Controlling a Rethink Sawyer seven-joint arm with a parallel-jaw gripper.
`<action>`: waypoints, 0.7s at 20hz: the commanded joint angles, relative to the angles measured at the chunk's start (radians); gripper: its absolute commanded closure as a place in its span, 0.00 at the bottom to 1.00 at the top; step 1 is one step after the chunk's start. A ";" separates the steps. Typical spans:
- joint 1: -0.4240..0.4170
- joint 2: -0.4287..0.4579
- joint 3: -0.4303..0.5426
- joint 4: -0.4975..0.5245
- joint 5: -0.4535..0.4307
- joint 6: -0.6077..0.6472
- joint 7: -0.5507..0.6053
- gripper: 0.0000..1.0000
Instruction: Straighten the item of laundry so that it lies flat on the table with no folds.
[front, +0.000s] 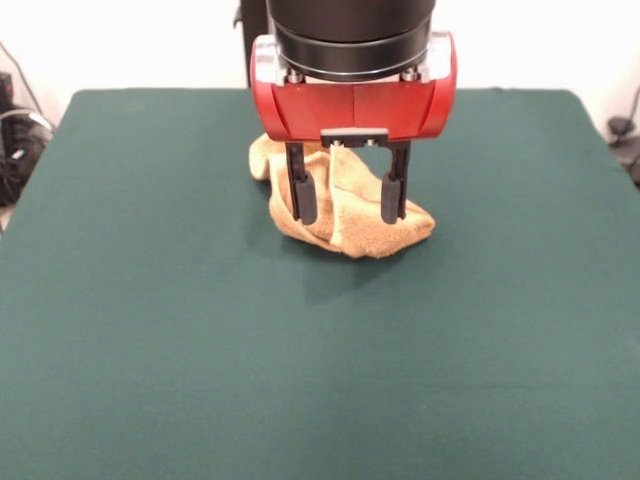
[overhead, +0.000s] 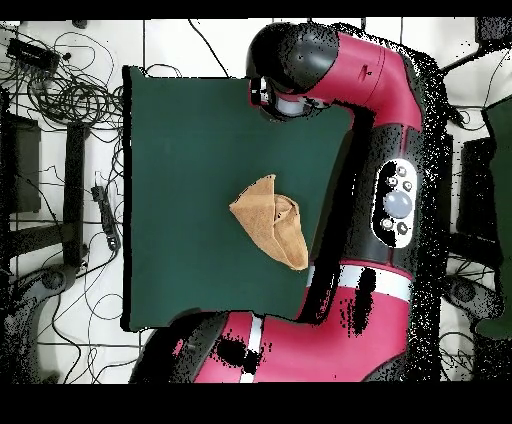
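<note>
Cloth: small golden yellow-orange terry-cloth towel (front: 340, 205), crumpled and folded over itself, a paler hemmed edge running down its middle in the front view; from overhead it reads as a rough wedge with one flap doubled onto the rest

Where it lies: on the large dark green felt-topped surface (front: 150, 330), about mid-width and toward the far side in the front view; well clear of every edge

My jaws (front: 349, 198): spread wide, nothing between them; the two black fingers (front: 303, 190) hang down in front of the towel, one on each side of the raised central fold

Height: I cannot tell from the front view whether the tips touch the cloth or hang just above it; overhead, my arm's upper housing hides the jaws

Step in hand: as I judge it, lining up for a grasp on the bunched towel; no flattening done yet, folds all in place

Next move calls for: coming down onto one layer only, best at a free corner or the hemmed edge, closing on it, then drawing it outward, low over the felt, so the doubled flap opens

Risk: pinching both layers together would drag the whole bundle along without unfolding it
</note>
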 joint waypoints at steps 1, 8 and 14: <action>0.031 0.014 0.064 0.148 0.016 -0.043 0.175 0.00; 0.031 0.003 0.059 0.148 0.014 -0.041 0.175 0.00; 0.029 -0.007 0.057 0.164 0.012 -0.053 0.168 0.00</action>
